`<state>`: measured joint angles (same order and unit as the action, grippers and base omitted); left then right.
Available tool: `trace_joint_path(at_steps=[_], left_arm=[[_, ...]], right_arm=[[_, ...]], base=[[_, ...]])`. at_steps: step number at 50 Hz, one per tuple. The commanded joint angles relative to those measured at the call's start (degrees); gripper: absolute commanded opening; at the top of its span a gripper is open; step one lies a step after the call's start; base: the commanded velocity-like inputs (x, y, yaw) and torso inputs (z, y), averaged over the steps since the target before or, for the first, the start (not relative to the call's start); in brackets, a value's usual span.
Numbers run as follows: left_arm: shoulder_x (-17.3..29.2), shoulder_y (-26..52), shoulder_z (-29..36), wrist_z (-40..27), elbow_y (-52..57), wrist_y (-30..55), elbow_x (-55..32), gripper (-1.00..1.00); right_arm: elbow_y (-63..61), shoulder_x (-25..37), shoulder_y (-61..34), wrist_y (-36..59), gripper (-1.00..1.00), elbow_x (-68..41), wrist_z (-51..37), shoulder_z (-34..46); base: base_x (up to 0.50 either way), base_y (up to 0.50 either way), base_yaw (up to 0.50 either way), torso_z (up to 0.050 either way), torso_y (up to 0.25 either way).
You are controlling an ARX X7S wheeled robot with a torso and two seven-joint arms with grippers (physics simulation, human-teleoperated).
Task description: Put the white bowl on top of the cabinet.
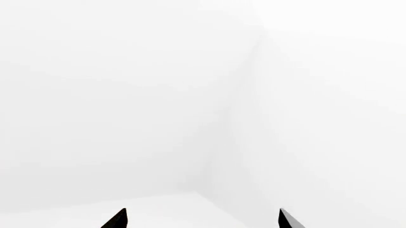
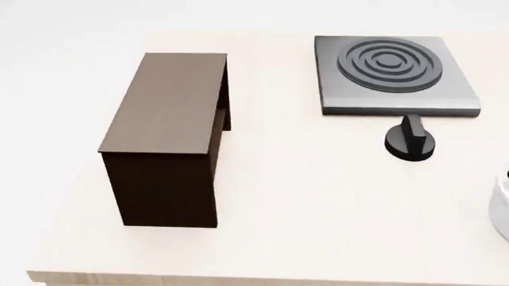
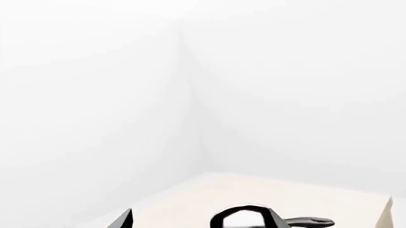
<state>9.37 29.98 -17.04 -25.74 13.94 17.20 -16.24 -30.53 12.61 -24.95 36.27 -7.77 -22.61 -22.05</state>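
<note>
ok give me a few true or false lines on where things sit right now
1. Nothing rests on top of the cabinet. True.
2. The stove plate lies to the cabinet's left in the head view. False: it lies to its right.
3. A bowl stands on the stove plate. False: its rings are bare; a white sliver, probably the white bowl, shows at the head view's right edge.
4. The left gripper is open with nothing between its fingertips. True.
5. Both arms show in the head view. False: neither does.
</note>
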Motion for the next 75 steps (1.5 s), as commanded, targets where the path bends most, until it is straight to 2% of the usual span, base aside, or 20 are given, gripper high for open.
trace_joint_path(at_steps=[1, 16, 58, 75], left_arm=[[0.1, -0.5, 0.4, -0.3, -0.1, -0.6, -0.2, 1.0], [0.6, -0.7, 0.8, -0.7, -0.1, -0.6, -0.7, 1.0], [1.6, -0.4, 2.0, -1.8, -0.7, -0.9, -1.7, 1.0], [1.8, -1.0, 2.5, -2.1, -1.1, -1.8, -1.9, 1.0]], right_arm=[[0.4, 0.2, 0.1, -0.4, 1.0, 0.0, -0.3, 0.3], [0.8, 0.5, 0.0, 0.5, 1.0, 0.1, -1.2, 0.5], [3.0, 1.1, -0.1, 0.2, 1.0, 0.3, -3.0, 1.4], [10.0, 1.7, -3.3, 4.8, 1.0, 10.2, -14.4, 2.4]], base=[[0.0, 0.5, 0.0, 0.0, 0.0], [0.03, 0.13, 0.0, 0.0, 0.0], [0.37, 0.0, 0.0, 0.0, 0.0], [0.0, 0.0, 0.0, 0.0, 0.001]])
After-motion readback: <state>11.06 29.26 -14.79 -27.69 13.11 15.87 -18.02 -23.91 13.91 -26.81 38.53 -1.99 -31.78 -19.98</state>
